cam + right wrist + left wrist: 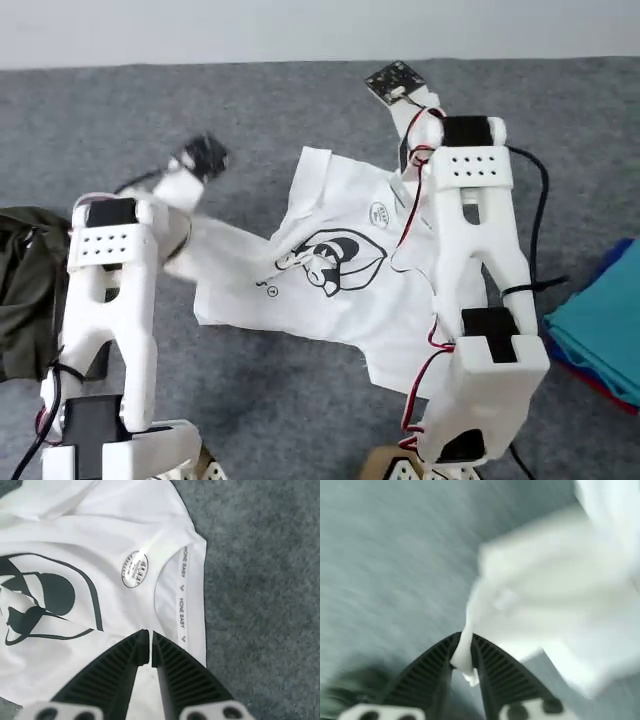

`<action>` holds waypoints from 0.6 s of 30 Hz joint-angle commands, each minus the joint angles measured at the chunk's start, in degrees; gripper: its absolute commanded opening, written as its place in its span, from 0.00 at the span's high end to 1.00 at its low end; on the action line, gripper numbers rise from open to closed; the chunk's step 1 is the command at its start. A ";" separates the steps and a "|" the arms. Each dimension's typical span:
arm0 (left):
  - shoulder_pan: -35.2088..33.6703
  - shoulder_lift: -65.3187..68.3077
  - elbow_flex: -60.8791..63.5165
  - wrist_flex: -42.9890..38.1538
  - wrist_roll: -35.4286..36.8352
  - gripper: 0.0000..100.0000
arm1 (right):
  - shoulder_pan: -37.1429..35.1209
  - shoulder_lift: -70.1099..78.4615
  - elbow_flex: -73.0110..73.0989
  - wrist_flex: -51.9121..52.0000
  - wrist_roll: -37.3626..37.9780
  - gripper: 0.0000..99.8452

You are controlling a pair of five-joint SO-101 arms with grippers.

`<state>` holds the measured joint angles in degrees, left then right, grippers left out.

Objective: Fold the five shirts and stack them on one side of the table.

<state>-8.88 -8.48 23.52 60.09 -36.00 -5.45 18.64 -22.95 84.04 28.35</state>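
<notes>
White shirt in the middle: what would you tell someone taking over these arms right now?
Left gripper shut on an edge of the white shirt. Right gripper shut at its collar; grip unclear. White shirt lies spread, not folded. A teal-topped pile sits at the right edge, a dark shirt bunched at the left edge. Left to do: fold both, add to the pile.

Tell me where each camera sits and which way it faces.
High view: fixed above the table, looking down on the white shirt; left arm and right arm show.
Left wrist view: on the left arm, looking along the left gripper, shut on bunched white shirt fabric.
Right wrist view: on the right arm, looking down past the right gripper, shut at the collar.
All three share the white shirt.
</notes>
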 commanded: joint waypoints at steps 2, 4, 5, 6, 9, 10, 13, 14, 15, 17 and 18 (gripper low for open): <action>0.00 1.58 -3.03 -16.70 7.74 0.99 | 1.98 -0.66 -2.90 2.77 -0.62 0.99; -1.05 3.08 -4.79 -17.49 8.35 0.96 | 2.68 -0.75 -2.90 4.35 -0.62 0.99; -1.67 3.60 -6.02 -17.41 8.62 0.93 | 3.03 -0.84 -2.90 5.14 -0.62 0.99; -2.46 4.04 -7.16 -17.32 10.02 0.91 | 3.47 -0.84 -2.90 5.93 -0.62 0.99; -4.13 4.92 -10.15 -17.41 13.89 0.86 | 4.88 -0.66 -2.90 8.22 -0.53 0.99; -4.31 5.27 -10.59 -17.49 13.71 0.85 | 5.32 -0.57 -2.90 8.75 -0.53 0.99; -4.22 6.24 -11.56 -17.76 13.80 0.83 | 5.76 -0.48 -2.90 10.15 -0.44 0.99; -4.22 6.42 -11.82 -17.76 13.89 0.83 | 5.85 -0.48 -2.90 10.33 -0.44 0.99; -4.22 6.33 -11.91 -17.76 13.98 0.83 | 5.93 -0.57 -2.90 10.33 -0.53 0.99; -4.40 6.07 -12.62 -17.76 14.07 0.82 | 6.11 -0.84 -2.90 10.42 -0.62 0.99; -4.40 6.07 -13.23 -17.76 14.24 0.82 | 6.20 -0.84 -2.90 10.51 -0.62 0.99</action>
<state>-12.75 -1.54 13.85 43.65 -22.37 -0.18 18.64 -22.95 93.71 28.35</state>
